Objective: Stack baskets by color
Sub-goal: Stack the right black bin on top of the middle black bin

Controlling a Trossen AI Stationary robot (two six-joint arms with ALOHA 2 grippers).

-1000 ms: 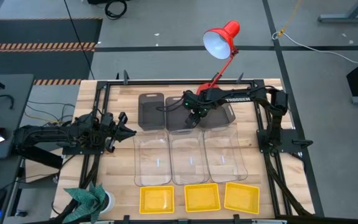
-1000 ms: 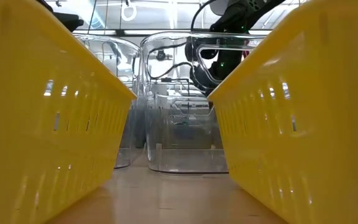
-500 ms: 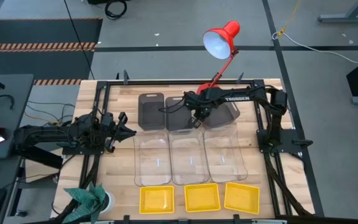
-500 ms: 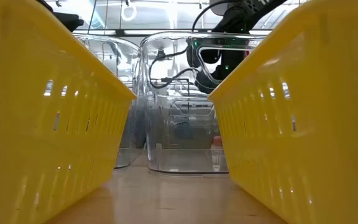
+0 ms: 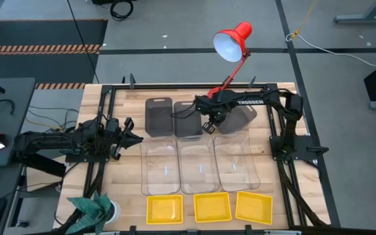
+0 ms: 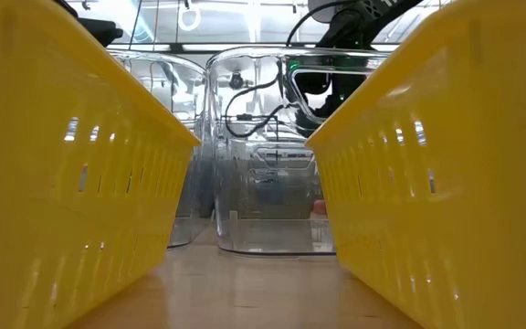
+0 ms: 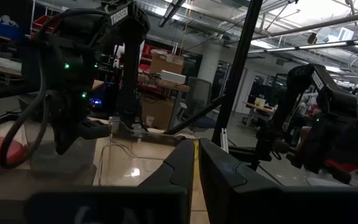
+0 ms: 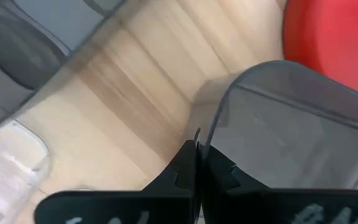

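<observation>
Right gripper (image 5: 210, 126) now clenching rim of tilting dark grey basket (image 5: 235, 119); left gripper (image 5: 128, 136) idling clenched. Showing 3 grey, 3 clear, 3 yellow.

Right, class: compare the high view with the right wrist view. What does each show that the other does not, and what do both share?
Only the high view shows the three yellow baskets, the three clear baskets, the left gripper waiting at the table's left side, and the lamp's red shade.

Only the right wrist view shows up close the right gripper with jaws shut on the rim of the tilted grey basket.

Both show that grey basket, the wooden table and the lamp's red base.
</observation>
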